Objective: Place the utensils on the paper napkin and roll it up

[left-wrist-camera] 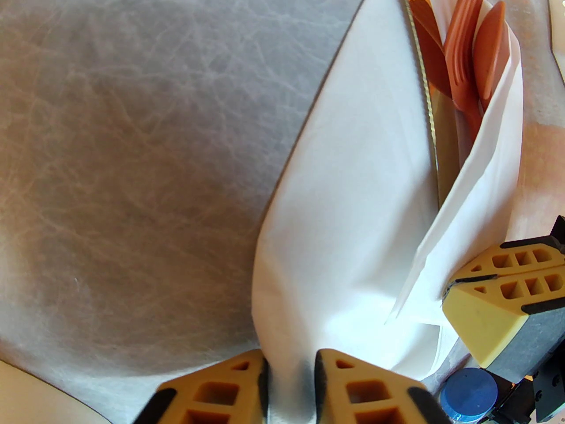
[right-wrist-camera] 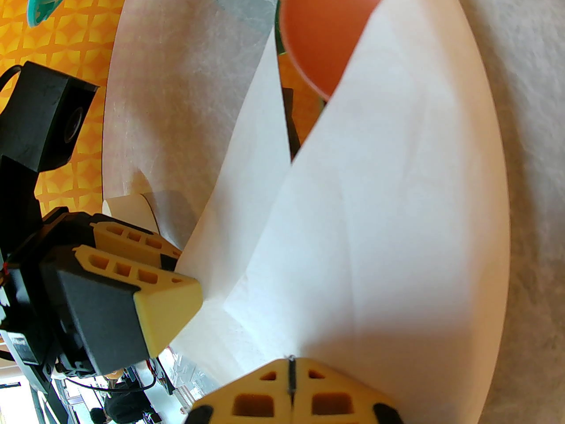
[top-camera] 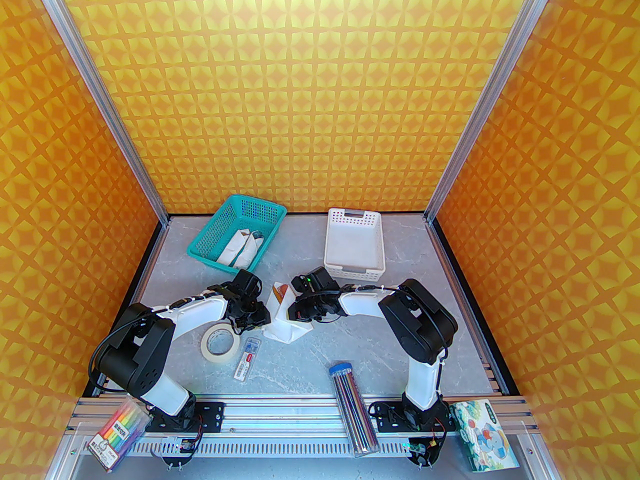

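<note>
**Both claws pinch the napkin folded over the utensils**

The paper napkin (top-camera: 284, 329) lies at the middle of the grey worktop (top-camera: 400, 318), between the two arms, with its sides folded up and inward into a cone shape. The utensils (top-camera: 282, 293) stick out of its far, open end.

From the left wrist, the orange fork (left-wrist-camera: 461, 51) lies inside the fold with its tines showing. A second reddish-brown piece sits just beside it, and the serrated edge of the knife (left-wrist-camera: 432, 117) runs along the left flap. From the right wrist, the round bowl of the spoon (right-wrist-camera: 326, 29) peeks out above the right flap of the paper napkin (right-wrist-camera: 397, 214).

The left claw (left-wrist-camera: 289, 369) is clamped on the near end of the left flap, white paper squeezed in the narrow gap between its yellow fingers. The right claw (right-wrist-camera: 291, 369) has its fingers pressed together on the tip of the right flap. The two claws sit near each other on either side of the bundle.

At the back left, a teal basket (top-camera: 237, 233) holds white rolled bundles. A white slotted tray (top-camera: 355, 240) stands to its right. A masking tape roll (top-camera: 218, 343) lies just beside the left claw (top-camera: 257, 318). A tube of pencils (top-camera: 355, 408) rests at the near edge.
</note>
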Robot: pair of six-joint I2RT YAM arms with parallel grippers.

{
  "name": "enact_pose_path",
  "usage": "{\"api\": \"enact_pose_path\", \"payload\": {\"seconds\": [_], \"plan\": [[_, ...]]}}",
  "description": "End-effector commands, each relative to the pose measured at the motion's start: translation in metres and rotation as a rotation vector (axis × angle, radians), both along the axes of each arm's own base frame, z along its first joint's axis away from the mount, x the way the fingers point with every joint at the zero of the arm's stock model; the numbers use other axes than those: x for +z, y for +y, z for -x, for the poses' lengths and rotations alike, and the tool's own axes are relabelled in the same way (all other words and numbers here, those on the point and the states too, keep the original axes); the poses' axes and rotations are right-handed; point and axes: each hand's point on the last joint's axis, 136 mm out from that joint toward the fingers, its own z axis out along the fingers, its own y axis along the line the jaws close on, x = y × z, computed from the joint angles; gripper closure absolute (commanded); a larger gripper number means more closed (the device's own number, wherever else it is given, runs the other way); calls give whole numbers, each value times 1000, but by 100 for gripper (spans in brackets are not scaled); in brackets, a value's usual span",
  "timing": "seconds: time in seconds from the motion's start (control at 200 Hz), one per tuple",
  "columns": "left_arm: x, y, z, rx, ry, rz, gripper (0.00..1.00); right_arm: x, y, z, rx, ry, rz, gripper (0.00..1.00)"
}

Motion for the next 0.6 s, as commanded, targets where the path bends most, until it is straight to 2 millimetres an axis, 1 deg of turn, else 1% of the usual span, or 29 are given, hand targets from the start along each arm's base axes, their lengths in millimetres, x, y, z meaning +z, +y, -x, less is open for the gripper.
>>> {"api": "enact_pose_path", "payload": {"seconds": [0.0,0.17,0.265,0.315,0.445,0.525,0.595], "plan": [[3,5,4,-11,-11,-26,73,-31,-14,10,-11,57,103,100],[2,8,10,-3,-5,-27,72,-30,-14,10,-8,57,102,100],[2,10,14,3,-3,-22,69,-30,-14,10,-9,58,102,100],[2,8,16,2,-1,-3,68,-31,-14,10,-8,58,103,100],[1,-2,19,12,5,74,68,-31,-14,11,-7,59,104,100],[1,-2,19,20,0,77,70,-31,-15,12,-7,59,104,100],[1,3,18,28,-5,54,71,-32,-14,12,-7,59,103,100]]}}
